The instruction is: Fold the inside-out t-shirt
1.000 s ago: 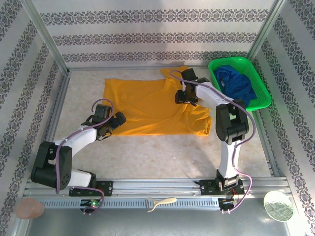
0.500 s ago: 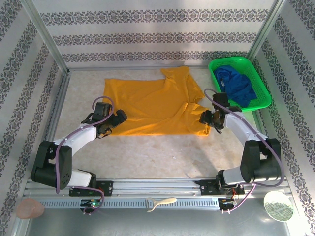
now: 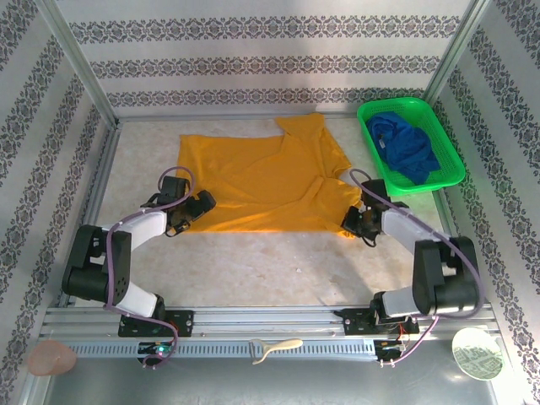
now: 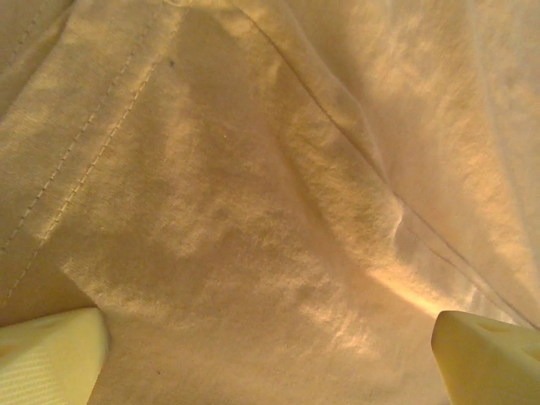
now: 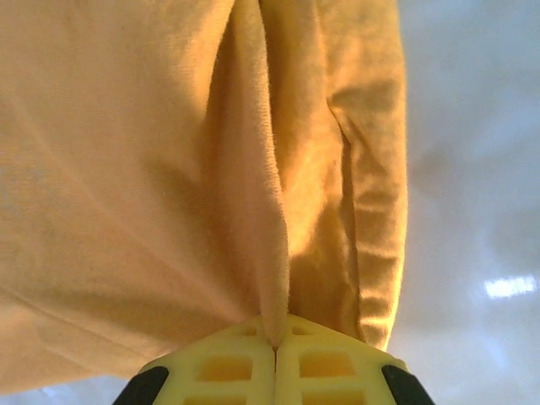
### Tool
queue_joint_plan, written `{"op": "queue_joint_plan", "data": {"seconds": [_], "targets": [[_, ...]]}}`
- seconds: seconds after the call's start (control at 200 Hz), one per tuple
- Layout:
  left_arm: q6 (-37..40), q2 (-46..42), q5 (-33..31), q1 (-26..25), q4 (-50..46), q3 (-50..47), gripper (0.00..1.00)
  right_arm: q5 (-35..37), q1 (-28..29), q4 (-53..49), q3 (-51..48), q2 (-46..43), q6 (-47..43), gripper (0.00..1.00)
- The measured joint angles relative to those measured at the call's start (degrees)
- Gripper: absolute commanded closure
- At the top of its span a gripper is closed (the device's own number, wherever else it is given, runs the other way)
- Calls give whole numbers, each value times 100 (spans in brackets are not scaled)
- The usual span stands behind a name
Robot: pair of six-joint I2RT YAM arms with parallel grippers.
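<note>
The inside-out t-shirt (image 3: 261, 181) is plain orange-yellow and lies spread flat in the middle of the table, seams showing. My right gripper (image 3: 353, 222) is at its near right corner, shut on a pinched ridge of the t-shirt (image 5: 268, 253); the yellow fingertips (image 5: 228, 364) meet with the fold between them. My left gripper (image 3: 199, 205) rests over the shirt's near left edge with its jaws wide open. In the left wrist view the two yellow fingertips (image 4: 51, 354) stand far apart above the wrinkled cloth (image 4: 278, 194).
A green basket (image 3: 447, 135) holding a dark blue garment (image 3: 407, 145) stands at the back right, close to the shirt's right sleeve. Patterned walls and metal frame posts enclose the table. Bare tabletop (image 3: 278, 270) lies between the shirt and the arm bases.
My right arm swung from the shirt's upper right down to its near right corner and closed on a fold of cloth. The left gripper stayed open at the left edge.
</note>
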Motion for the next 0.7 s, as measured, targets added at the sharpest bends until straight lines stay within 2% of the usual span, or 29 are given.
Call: {"op": "queue_joint_plan", "data": {"seconds": [0.23,0.26,0.295,0.32,0.345,0.54,0.699], "targets": [[-120,-601,-199,103,142,-568,0,243,-20,-363,-490,-1749,584,100],[-146,-717,-236,103,59,-636,0,264,-44,-413,-535,-1871,629,87],[-175,-868,-284,107,-52,-717,1,295,-79,-483,-588,-1982,702,67],[-192,-984,-317,107,-146,-765,0,343,-111,-535,-625,-2033,752,61],[-199,-1104,-356,114,-249,-815,0,382,-142,-592,-660,-2070,772,58],[-166,-1932,-525,133,-1062,-710,0,566,-192,-975,-612,-2181,704,57],[24,-1976,-564,133,-1298,-96,0,568,74,-1102,332,-1755,164,58]]}}
